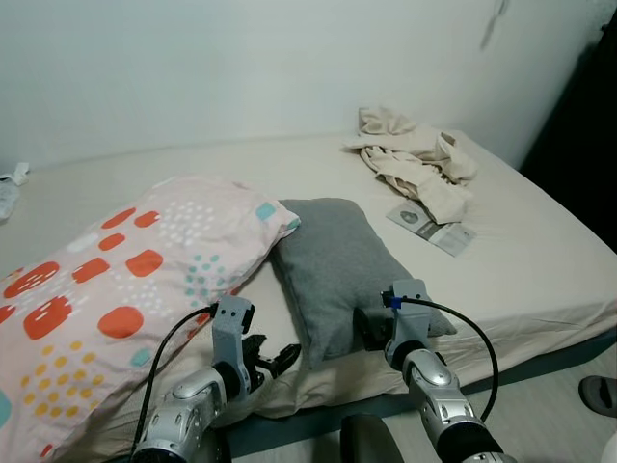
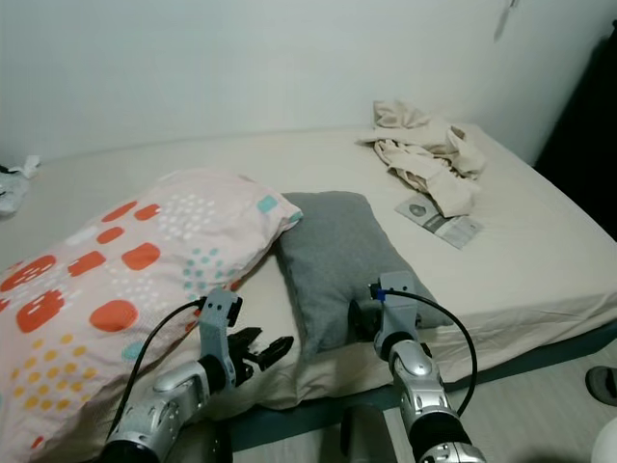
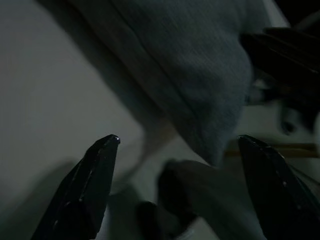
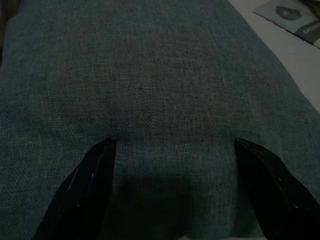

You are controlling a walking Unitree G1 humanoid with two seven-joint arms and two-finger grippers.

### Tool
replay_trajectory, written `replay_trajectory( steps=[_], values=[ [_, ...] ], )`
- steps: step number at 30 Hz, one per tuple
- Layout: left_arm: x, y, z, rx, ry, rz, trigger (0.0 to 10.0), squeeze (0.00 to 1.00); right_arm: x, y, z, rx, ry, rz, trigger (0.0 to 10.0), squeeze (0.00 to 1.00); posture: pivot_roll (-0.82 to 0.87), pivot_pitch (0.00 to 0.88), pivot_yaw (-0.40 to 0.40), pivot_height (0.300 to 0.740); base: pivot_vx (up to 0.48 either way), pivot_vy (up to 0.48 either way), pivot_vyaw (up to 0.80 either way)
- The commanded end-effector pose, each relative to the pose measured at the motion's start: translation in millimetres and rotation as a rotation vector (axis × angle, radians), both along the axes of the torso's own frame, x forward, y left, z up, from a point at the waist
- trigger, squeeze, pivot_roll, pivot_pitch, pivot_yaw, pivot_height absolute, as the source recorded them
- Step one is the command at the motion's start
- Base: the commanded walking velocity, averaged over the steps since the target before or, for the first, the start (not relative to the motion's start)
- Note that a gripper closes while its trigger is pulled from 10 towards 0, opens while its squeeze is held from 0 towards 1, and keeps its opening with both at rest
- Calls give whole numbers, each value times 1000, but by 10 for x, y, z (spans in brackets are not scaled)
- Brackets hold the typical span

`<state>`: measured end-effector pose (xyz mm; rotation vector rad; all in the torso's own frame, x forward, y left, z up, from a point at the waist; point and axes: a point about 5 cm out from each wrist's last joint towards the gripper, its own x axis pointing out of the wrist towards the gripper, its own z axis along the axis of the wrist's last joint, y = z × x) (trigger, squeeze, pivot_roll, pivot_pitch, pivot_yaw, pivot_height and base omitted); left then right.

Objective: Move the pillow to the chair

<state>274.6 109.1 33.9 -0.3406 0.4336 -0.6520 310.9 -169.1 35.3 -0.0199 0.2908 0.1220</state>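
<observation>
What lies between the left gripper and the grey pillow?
Only bare cream bedsheet separates the open left gripper from the grey pillow. The left wrist view shows that same bare stretch before the pillow's corner.

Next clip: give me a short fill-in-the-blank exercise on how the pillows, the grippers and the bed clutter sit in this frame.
1. The right gripper has its open fingers pressed against the ____ pillow.
2. The patterned pillow lies on the robot's ____ side of the gray one.
3. The left gripper hovers open near the gray pillow's near ____ corner.
4. Crumpled beige clothes lie at the far right of the ____.

Missing words: gray; left; left; bed
</observation>
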Motion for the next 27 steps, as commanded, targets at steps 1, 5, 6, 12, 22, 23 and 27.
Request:
replay_trajectory(
  steps=[1, 5, 6, 12, 22, 23, 27],
  values=[
    [19, -47, 53, -70, 35, -34, 10000, 0, 29, -33, 51, -9, -21, -3, 10000, 0, -80, 56, -33, 587, 0, 0, 0],
    [70, -75, 120, -111, 43, -26, 10000, 0, 35, -97, 79, -20, -36, -13, 10000, 0, -81, 73, -27, 582, 0, 0, 0],
    [77, -84, 128, -120, 49, -25, 10000, 0, 35, -113, 80, -20, -35, -16, 10000, 0, -81, 73, -27, 582, 0, 0, 0],
    [68, -185, 134, -130, 95, -77, 10000, 0, 63, -203, 138, -23, -49, -38, 10000, 0, -86, 82, -25, 582, 0, 0, 0],
    [86, -451, -28, 86, 189, -117, 10000, 0, 214, -215, 415, -21, -135, -33, 10000, 0, -103, 102, -35, 582, 0, 0, 0],
    [101, -471, -23, 80, 196, -103, 10000, 0, 223, -209, 429, -23, -138, -28, 10000, 0, -106, 103, -36, 582, 0, 0, 0],
    [142, -529, 48, -23, 220, -67, 10000, 0, 224, -193, 403, -32, -114, -18, 10000, 0, -112, 104, -37, 582, 0, 0, 0]
  ],
)
